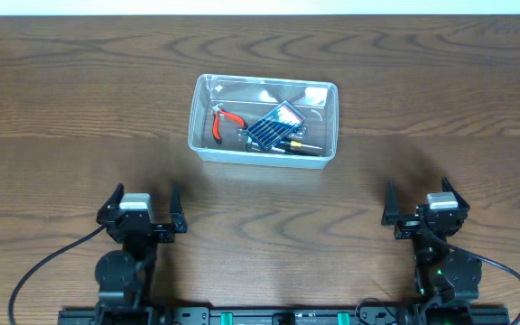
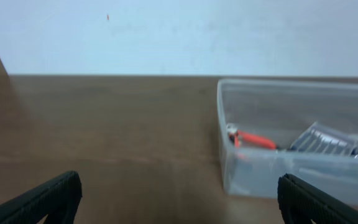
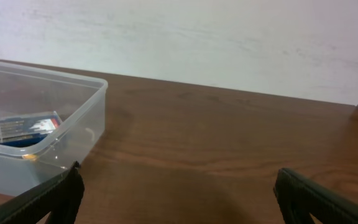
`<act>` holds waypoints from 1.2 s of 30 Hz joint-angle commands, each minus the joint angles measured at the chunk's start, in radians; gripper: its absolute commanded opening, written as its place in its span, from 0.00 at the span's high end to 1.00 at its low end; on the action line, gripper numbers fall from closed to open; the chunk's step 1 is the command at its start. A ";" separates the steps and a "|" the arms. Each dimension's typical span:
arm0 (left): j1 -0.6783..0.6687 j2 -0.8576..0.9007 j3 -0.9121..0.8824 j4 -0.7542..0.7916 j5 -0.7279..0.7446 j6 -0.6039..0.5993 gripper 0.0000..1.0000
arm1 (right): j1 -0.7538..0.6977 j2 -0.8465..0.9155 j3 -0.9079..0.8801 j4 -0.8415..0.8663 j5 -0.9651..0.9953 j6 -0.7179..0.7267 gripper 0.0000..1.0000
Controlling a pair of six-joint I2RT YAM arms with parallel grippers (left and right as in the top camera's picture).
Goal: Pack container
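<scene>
Nearby, left pincer (image 1: 145, 193) and right pincer (image 1: 418, 187) spread wide, empty, above the desk (image 1: 61, 108). Farther back, roughly between them, clear container (image 1: 333, 126) resting on the desk, holding red-handled pliers (image 1: 224, 124), a dark bit case (image 1: 275, 126) and a screwdriver (image 1: 298, 145).

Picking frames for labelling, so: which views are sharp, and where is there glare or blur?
Overhead: sharp, evenly lit, with white glare on the container floor. Left wrist: soft throughout; the red pliers smear. Right wrist: the table grain fairly clear, container wall slightly hazy.
</scene>
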State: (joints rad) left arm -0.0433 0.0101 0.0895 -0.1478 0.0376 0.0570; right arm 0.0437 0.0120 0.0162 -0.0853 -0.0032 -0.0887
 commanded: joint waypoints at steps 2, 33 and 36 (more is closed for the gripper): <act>-0.004 -0.008 -0.050 0.013 -0.023 -0.003 0.02 | 0.008 -0.007 -0.006 0.002 0.000 -0.013 0.01; -0.003 -0.006 -0.078 0.064 -0.026 -0.035 0.01 | 0.008 -0.007 -0.006 0.002 0.000 -0.013 0.01; -0.003 -0.006 -0.078 0.064 -0.026 -0.035 0.02 | 0.008 -0.007 -0.006 0.002 0.000 -0.013 0.01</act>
State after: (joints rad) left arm -0.0433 0.0101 0.0437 -0.0731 0.0193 0.0261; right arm 0.0437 0.0120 0.0154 -0.0849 -0.0032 -0.0887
